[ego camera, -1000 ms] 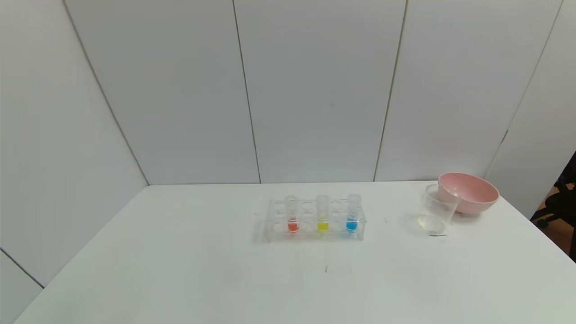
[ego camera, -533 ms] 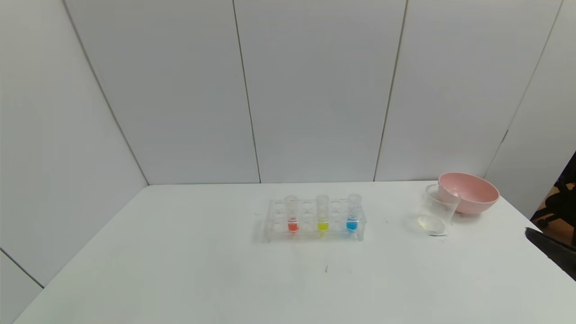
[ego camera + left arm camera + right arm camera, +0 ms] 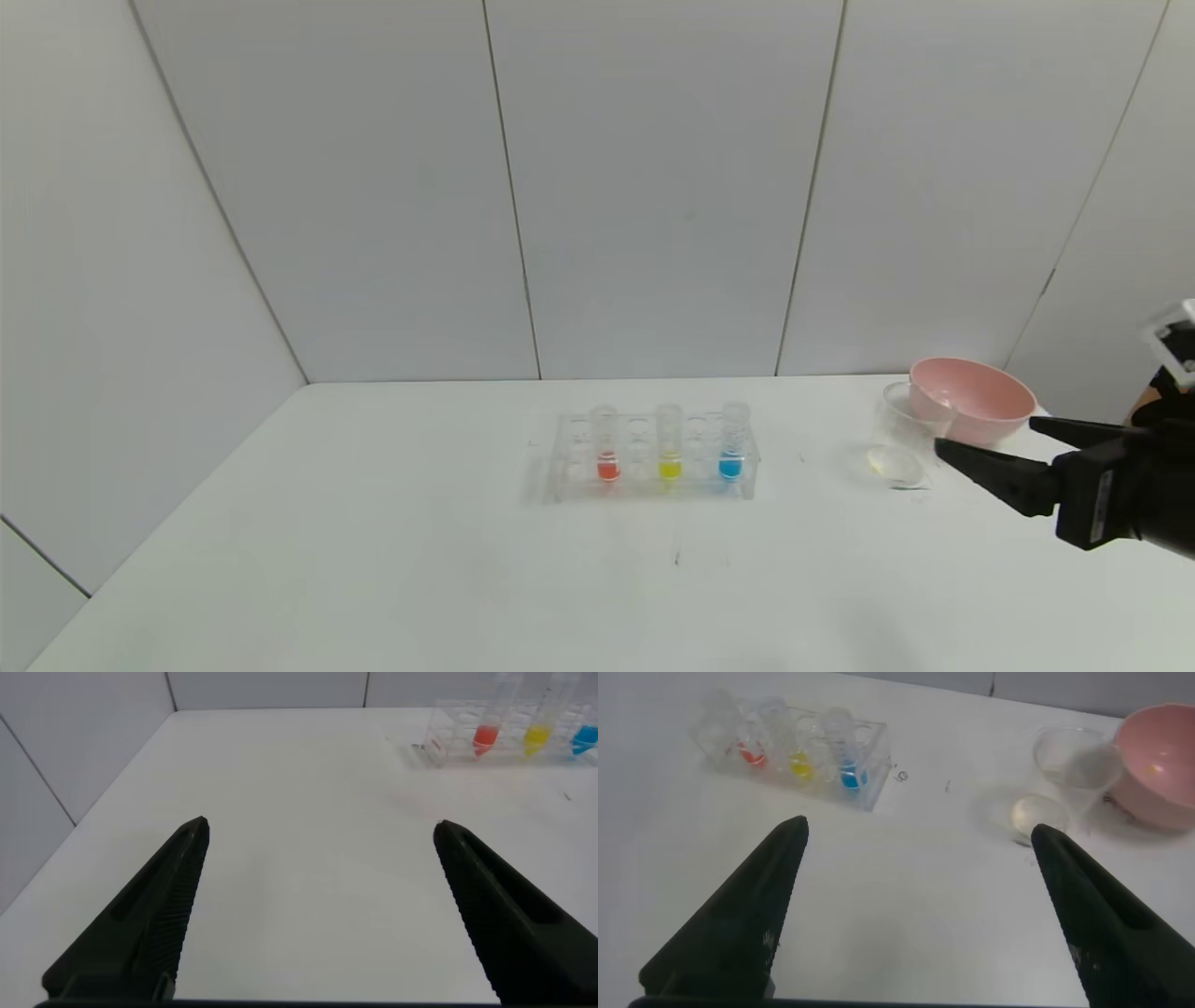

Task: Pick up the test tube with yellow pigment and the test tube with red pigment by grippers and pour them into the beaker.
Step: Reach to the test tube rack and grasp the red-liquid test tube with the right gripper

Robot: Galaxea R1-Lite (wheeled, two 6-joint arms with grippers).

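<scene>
R gripper [image 3: 985, 437] fingers apart nr beaker [image 3: 904, 439], L maybe parked

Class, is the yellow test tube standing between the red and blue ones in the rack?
Yes, the yellow test tube stands between the red and blue.

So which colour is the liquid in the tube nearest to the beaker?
Blue; the tube with blue liquid stands at the rack's end nearest the beaker, clearest in the head view.
</scene>
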